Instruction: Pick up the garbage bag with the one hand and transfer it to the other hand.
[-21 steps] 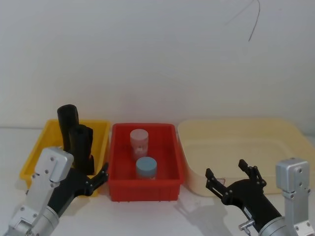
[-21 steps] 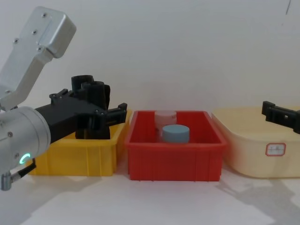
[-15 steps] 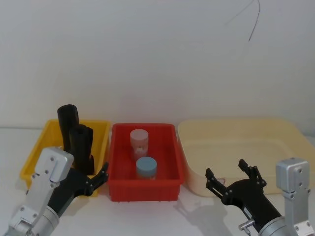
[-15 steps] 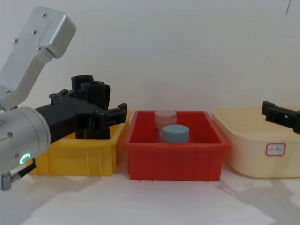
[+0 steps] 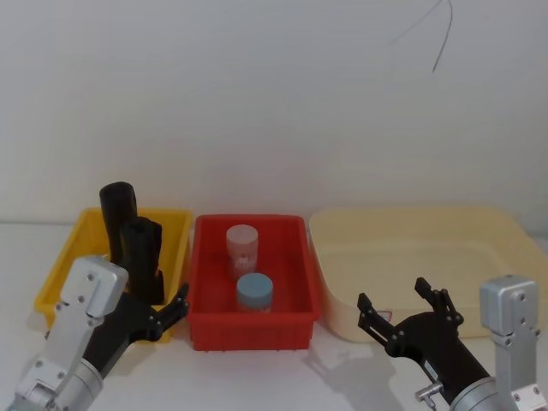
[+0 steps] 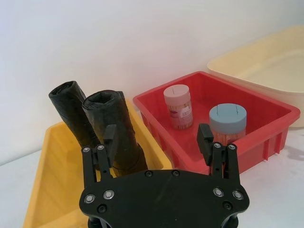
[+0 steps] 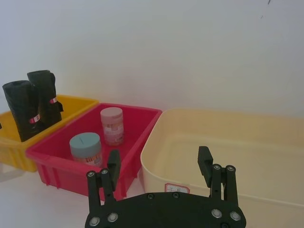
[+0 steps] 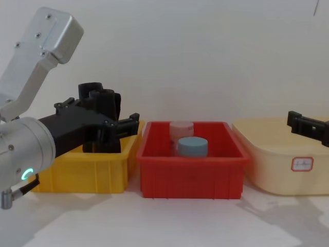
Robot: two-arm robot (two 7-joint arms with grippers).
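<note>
**A:** Where is the garbage bag sitting?

**B:** The garbage bag [image 5: 141, 253], a tall slim black roll, is standing on end in the yellow bin [image 5: 58, 270] at the robot's left, toward the bin's front right corner. It is rising well above the bin's walls. A second black roll [image 5: 116, 210] is standing just behind it in the same bin.

**A:** Is anything gripping it?

**B:** No. The left gripper [image 6: 156, 135] is hovering at that front right corner, pointing at the bag, with its two fingers spread wide apart. In the left wrist view one finger is lining up in front of the bag, and I cannot tell whether it is touching. The bag is not clamped.

**A:** What is lying beside the yellow bin?

**B:** A red bin [image 5: 253, 330] is sitting just to its right. Inside it a blue-capped jar [image 5: 254, 291] is standing near the front, and a pink-capped jar [image 5: 242, 244] is standing right behind it. Farther right, a wide cream tub [image 5: 479, 257] is resting beside the red bin. All three containers are sitting in a row on a white table [image 5: 257, 377].

**A:** And the other arm?

**B:** The right gripper [image 5: 392, 298] is waiting raised before the cream tub's front wall, well apart from the bag. Its fingers are also spread apart, holding nothing.
</note>
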